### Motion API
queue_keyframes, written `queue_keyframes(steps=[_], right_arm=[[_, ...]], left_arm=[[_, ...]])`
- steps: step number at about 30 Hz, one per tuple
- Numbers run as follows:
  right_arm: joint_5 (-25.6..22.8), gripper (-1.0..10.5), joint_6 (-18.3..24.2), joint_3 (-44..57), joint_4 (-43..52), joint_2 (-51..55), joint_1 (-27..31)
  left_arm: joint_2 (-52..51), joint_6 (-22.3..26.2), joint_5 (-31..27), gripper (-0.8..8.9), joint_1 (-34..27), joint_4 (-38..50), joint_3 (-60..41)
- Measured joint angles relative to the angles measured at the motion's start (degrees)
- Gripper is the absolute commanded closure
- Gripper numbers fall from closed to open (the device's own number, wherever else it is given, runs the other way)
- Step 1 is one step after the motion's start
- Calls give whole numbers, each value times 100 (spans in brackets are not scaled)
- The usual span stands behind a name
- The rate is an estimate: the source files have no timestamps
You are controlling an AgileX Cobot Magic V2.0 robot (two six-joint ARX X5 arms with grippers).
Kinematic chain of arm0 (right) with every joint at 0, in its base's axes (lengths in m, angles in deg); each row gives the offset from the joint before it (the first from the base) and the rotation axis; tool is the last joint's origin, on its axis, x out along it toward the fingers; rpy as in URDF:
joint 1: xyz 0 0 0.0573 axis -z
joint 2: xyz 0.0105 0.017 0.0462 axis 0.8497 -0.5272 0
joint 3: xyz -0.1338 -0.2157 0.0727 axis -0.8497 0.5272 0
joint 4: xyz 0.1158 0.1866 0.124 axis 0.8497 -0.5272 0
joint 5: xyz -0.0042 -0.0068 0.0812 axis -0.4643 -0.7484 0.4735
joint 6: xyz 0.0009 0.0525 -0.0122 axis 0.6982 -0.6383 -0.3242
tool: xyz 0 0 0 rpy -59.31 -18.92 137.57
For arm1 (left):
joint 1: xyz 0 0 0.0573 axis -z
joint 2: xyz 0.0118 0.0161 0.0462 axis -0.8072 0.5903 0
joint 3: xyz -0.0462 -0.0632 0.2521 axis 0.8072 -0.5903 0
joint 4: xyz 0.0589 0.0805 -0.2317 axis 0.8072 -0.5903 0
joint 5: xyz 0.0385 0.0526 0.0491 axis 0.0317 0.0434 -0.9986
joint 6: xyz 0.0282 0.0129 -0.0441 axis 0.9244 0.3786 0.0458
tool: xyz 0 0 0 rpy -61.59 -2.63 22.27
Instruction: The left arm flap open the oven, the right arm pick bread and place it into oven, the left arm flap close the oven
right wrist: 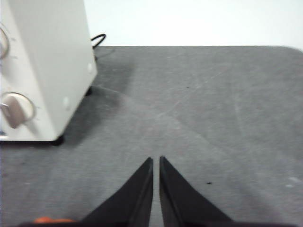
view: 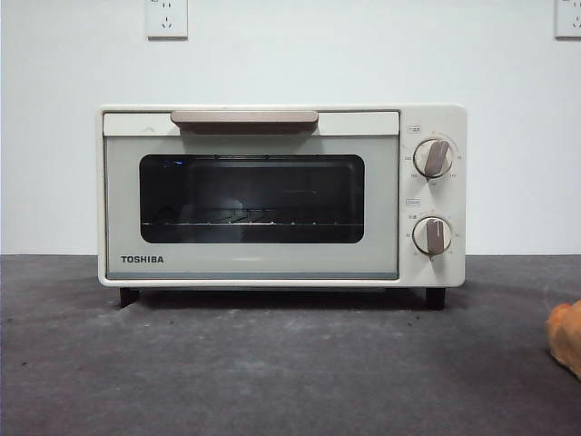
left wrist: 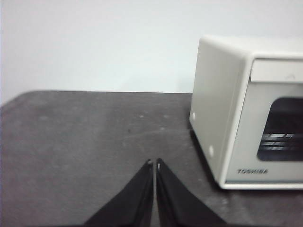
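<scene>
The cream-white TOSHIBA oven (view: 281, 195) stands at the middle of the dark table with its door shut, its beige handle (view: 244, 119) along the top and a wire rack behind the dark window. It also shows in the left wrist view (left wrist: 246, 113) and the right wrist view (right wrist: 42, 66). The golden-brown bread (view: 566, 338) lies on the table at the right edge of the front view, partly cut off; an orange sliver of it (right wrist: 47, 220) shows beside the right jaws. My left gripper (left wrist: 154, 162) is shut and empty, left of the oven. My right gripper (right wrist: 155, 160) is shut and empty, right of the oven.
Two beige knobs (view: 434, 157) sit on the oven's right panel. A black cable (right wrist: 97, 40) runs behind the oven. The grey table top (view: 272, 363) stretches in front of the oven; a white wall with sockets (view: 166, 18) stands behind.
</scene>
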Motion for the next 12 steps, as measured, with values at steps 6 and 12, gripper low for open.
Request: queue_keyframes(steps=[6,12], right_arm=[[286,934,-678,0,7,0,0],[297,935,-1342,-378,-223,-33,0]], left_arm=[[15,-1084,52,797,0,-9,0],[431,-1915,153,796,0,-413,352]])
